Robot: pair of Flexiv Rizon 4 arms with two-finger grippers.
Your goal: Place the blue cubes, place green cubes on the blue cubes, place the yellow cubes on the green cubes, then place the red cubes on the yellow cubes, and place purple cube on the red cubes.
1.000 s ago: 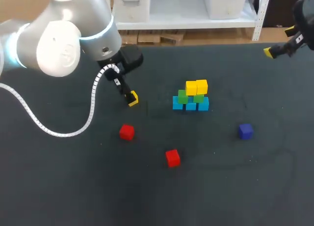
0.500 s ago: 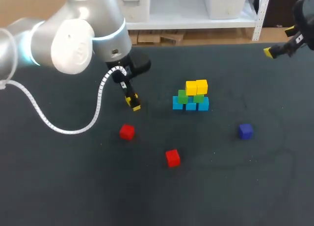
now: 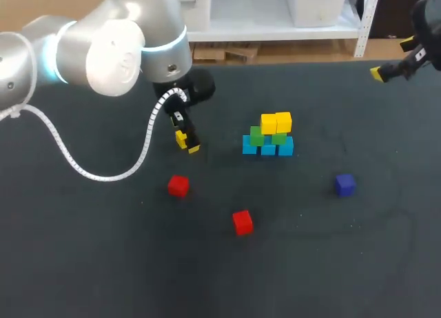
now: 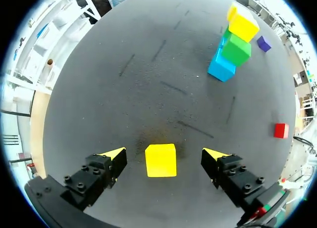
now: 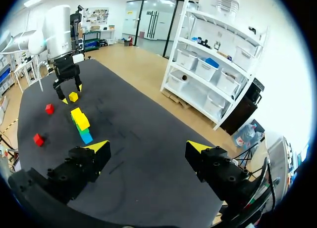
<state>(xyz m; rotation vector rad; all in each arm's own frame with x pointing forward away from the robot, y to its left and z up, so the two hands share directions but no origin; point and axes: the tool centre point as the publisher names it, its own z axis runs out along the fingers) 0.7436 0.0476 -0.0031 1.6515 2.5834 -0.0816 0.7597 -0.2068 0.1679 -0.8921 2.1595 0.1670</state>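
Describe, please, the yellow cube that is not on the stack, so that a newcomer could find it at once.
Start at the stack of cubes in the table's middle, then find the left arm's tool beside it. The yellow cube lies on the table between that tool's open fingers, touched by neither. The other two yellow cubes sit on green ones; this one lies alone.

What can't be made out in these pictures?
- Loose yellow cube: in head view, largely covered by the left gripper above it.
- Right gripper: head view shows both yellow tips; the arm behind them is cut off by the picture's edge.
- Stack: left wrist view sees it end-on, so rear cubes are hidden.
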